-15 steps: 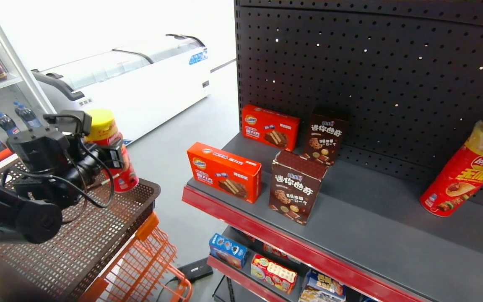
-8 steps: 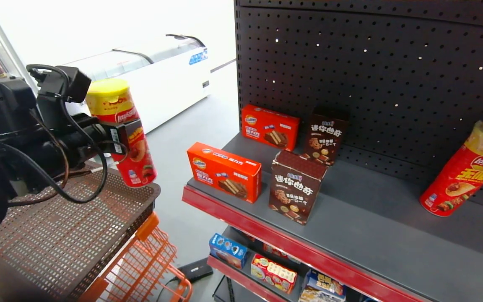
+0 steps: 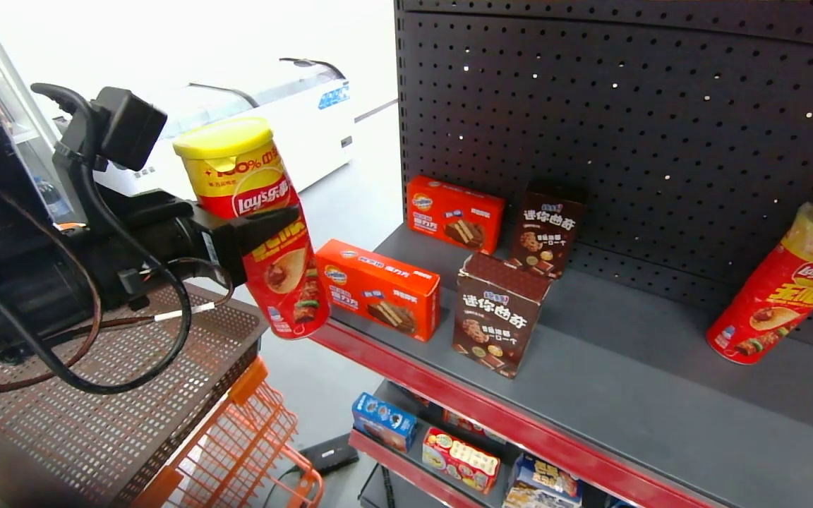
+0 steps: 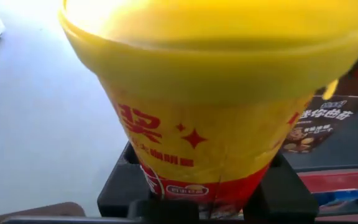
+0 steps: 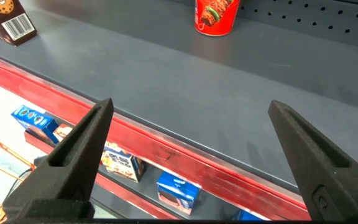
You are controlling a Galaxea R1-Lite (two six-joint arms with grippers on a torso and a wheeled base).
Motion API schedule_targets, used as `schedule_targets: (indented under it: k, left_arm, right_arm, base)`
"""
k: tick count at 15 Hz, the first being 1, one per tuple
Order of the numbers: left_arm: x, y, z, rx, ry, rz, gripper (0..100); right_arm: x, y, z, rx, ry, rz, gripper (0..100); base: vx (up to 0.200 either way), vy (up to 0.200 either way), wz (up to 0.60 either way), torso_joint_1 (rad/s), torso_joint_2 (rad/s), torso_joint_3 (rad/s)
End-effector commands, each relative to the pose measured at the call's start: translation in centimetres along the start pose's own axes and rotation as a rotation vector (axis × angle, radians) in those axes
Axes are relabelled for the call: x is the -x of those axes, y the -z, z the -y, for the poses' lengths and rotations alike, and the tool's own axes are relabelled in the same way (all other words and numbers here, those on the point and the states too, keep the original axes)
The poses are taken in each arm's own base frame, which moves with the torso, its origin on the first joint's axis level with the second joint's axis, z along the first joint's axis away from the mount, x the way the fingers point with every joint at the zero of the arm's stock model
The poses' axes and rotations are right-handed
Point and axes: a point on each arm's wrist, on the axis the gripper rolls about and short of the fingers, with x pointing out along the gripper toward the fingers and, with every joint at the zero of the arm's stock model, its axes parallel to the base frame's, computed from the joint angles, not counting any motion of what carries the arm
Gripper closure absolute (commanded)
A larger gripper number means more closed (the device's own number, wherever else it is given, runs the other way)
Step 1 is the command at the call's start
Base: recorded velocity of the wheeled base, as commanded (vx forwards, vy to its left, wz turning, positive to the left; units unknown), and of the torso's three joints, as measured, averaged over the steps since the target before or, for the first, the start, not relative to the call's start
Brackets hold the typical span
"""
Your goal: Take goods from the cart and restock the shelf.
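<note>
Head view: the left jaws hold a chips can (image 3: pixel 283 282) by its middle, tilted in the air between the cart (image 3: pixel 96 409) and the shelf (image 3: pixel 625 367); right jaws wide above the shelf

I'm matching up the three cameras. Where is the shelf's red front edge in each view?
Head view: the red edge slants from the held can down to the right.
Left wrist view: the red edge lies beside the can, in front of a brown box.
Right wrist view: the red edge crosses under the open right gripper.
Shared landmark: the brown box just behind the edge.
</note>
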Motion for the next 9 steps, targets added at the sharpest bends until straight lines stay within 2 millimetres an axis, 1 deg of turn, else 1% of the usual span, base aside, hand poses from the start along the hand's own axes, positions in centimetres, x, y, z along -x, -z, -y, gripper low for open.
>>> schedule_targets:
  k: [1,4,5,6,7,9]
  left_arm:
    - [0.2,-0.2,0.3,-0.002,0.021,0.003,100]
    - [0.6,-0.2,0.3,0.01,0.06,-0.02,100]
    - [1.8,-0.6,0.5,0.012,0.065,-0.018,100]
    - [1.8,-0.6,0.5,0.012,0.065,-0.018,100]
    - [3.3,-1.0,0.8,0.004,0.106,0.007,100]
    - [3.9,-0.8,1.2,0.001,0.164,0.009,100]
  right_arm:
    - [0.0,0.0,0.0,0.0,0.0,0.001,0]
    - [0.0,0.0,0.0,0.0,0.0,0.001,0]
    - [0.0,0.0,0.0,0.0,0.0,0.001,0]
    - [0.0,0.0,0.0,0.0,0.0,0.001,0]
    - [0.0,0.0,0.0,0.0,0.0,0.001,0]
    - [0.0,0.0,0.0,0.0,0.0,0.001,0]
  base:
    - [0.0,0.0,0.0,0.0,0.0,0.0]
    - [0.0,0.0,0.0,0.0,0.0,0.0]
    - [0.0,0.0,0.0,0.0,0.0,0.0]
    - [0.0,0.0,0.0,0.0,0.0,0.0]
    - [0.0,0.0,0.0,0.0,0.0,0.0]
    - [0.0,0.0,0.0,0.0,0.0,0.0]
